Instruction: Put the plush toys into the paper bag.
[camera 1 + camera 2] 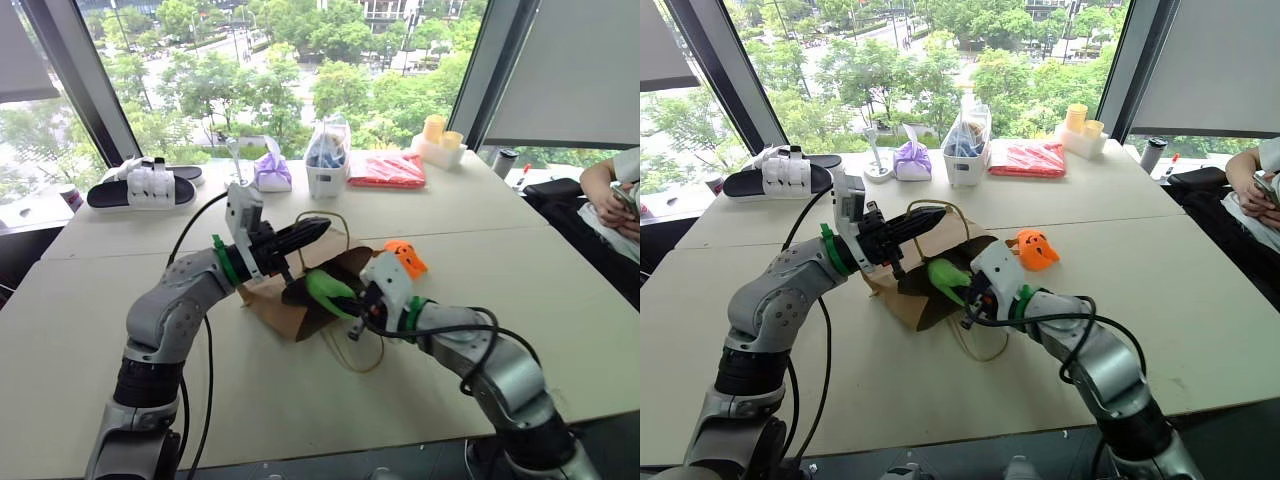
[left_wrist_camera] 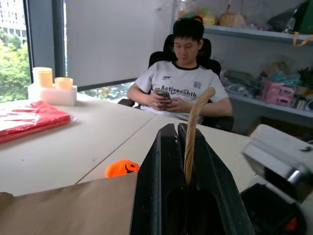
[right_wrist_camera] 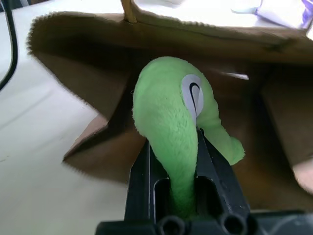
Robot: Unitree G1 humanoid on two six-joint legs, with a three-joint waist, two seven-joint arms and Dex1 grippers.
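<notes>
Green plush toy: head views; clamped in the right gripper, at the open mouth of the paper bag.
Paper bag: lying on the table, mouth toward the right arm.
Left gripper: jaws fully closed on the bag's cord handle, lifting the bag's upper edge.
Orange plush toy: on the table just beyond the bag, untouched.
Left wrist view: cord handle pinched between closed fingers; brown paper below; orange toy beyond; person seated behind the table.
Right wrist view: fingers squeezing the green toy's narrow end; its body lies in front of the bag's dark interior.
</notes>
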